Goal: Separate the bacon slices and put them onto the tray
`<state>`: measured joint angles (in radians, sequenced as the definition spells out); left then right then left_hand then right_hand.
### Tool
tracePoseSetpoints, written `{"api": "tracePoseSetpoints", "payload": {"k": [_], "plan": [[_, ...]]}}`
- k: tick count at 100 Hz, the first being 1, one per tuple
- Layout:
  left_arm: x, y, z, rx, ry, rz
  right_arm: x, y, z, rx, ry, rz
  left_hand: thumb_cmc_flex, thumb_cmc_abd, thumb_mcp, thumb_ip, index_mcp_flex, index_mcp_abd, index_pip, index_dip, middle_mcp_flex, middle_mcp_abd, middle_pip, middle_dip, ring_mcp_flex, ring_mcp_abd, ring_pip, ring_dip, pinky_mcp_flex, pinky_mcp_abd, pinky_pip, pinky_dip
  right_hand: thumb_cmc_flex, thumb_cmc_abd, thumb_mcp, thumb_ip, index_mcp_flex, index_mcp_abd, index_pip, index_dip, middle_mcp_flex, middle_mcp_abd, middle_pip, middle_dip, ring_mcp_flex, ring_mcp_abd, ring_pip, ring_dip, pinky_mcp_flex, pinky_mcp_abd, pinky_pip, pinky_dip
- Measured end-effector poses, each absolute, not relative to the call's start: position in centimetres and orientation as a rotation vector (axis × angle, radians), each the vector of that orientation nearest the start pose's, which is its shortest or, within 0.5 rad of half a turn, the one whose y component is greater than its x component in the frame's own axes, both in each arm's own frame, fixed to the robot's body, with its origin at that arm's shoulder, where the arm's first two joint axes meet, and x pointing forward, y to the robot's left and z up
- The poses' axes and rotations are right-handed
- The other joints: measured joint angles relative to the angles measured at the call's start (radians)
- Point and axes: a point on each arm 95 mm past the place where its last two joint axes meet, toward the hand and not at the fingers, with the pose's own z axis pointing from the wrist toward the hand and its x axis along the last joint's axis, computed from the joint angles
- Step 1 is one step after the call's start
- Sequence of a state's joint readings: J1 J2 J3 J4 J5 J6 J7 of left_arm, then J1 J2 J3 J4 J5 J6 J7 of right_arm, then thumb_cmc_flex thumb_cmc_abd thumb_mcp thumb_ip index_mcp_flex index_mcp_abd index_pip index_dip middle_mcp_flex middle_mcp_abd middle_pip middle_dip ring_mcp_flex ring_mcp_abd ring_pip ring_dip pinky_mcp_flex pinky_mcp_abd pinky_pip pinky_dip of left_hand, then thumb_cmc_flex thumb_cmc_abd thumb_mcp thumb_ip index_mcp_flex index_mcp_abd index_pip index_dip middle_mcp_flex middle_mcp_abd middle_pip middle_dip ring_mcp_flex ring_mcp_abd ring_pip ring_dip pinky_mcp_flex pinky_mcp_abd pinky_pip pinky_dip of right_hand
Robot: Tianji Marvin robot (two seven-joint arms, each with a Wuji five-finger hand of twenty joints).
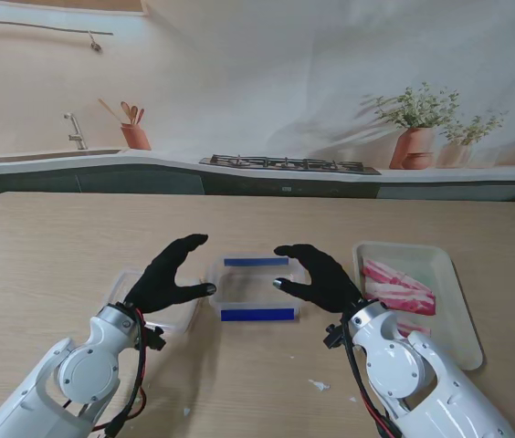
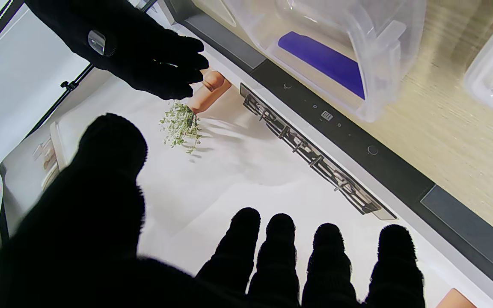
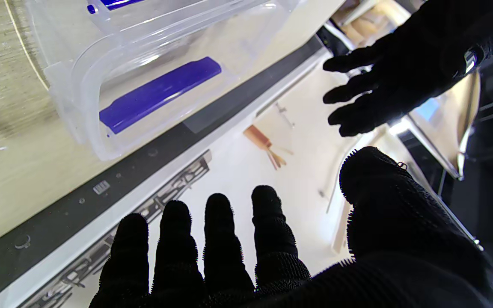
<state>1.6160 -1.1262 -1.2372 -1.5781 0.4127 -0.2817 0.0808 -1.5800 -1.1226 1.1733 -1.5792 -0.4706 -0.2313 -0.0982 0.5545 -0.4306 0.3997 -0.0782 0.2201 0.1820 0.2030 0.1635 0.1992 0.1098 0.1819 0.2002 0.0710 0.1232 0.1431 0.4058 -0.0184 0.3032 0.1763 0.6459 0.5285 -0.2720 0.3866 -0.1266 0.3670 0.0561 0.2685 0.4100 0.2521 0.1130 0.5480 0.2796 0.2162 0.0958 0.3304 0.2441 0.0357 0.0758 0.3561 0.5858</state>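
While both are spread and holding nothing, I see my left robot hand (image 1: pixel 168 274) and right robot hand (image 1: pixel 320 276) flank the clear container (image 1: pixel 255 288), bacon slices (image 1: pixel 396 286) just beyond the right one.

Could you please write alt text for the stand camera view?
Two black-gloved robot hands, left and right, hover open on either side of a clear box with blue clips. A white tray with bacon lies to the right.
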Motion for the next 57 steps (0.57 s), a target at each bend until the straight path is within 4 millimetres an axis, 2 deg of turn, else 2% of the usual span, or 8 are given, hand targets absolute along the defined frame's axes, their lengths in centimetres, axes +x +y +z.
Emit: {"api": "tracePoseSetpoints", "payload": {"k": [57], "plan": [[38.83, -1.01, -32.94, -1.617, 1.167, -2.095, 38.55, 2.76, -32.98, -1.892, -1.510, -2.471, 0.000, 0.001, 0.000, 0.000, 0.000, 0.001, 0.000, -0.008, 0.000, 0.000, 0.000, 0.000, 0.000, 0.000, -0.009, 0.000, -0.002, 0.000, 0.000, 0.000, 0.000, 0.000, 0.000, 0.000, -0.003, 0.000, 0.001, 0.000, 0.000, -0.005, 0.000, 0.000, 0.000, 0.000, 0.000, 0.000, -0.007, 0.000, -0.001, 0.000]]}}
